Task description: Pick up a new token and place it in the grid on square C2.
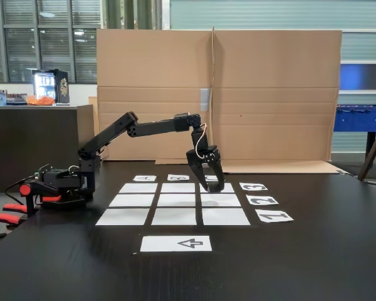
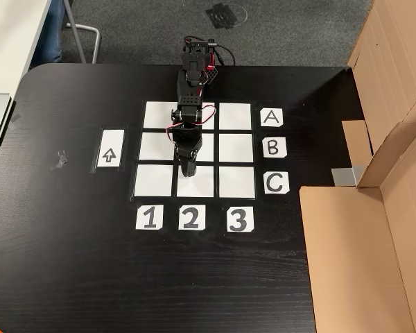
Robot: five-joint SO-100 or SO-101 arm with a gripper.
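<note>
The arm's tool (image 2: pixel 188 171) is hanging over square C2 (image 2: pixel 202 186) of the grid (image 2: pixel 236 147) on the black counter (image 2: pixel 69 263), jaws looking slightly parted; whether it is gripping the token cannot be told, and the token's whereabouts are unclear. Lowering straight down, centring, then releasing gently would likely serve best.

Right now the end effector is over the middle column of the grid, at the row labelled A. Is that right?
Not quite: the row is C, not A. In the fixed view from above, the end effector is over the middle column of the grid, in line with the 2 label, at the row beside the C label.
</note>
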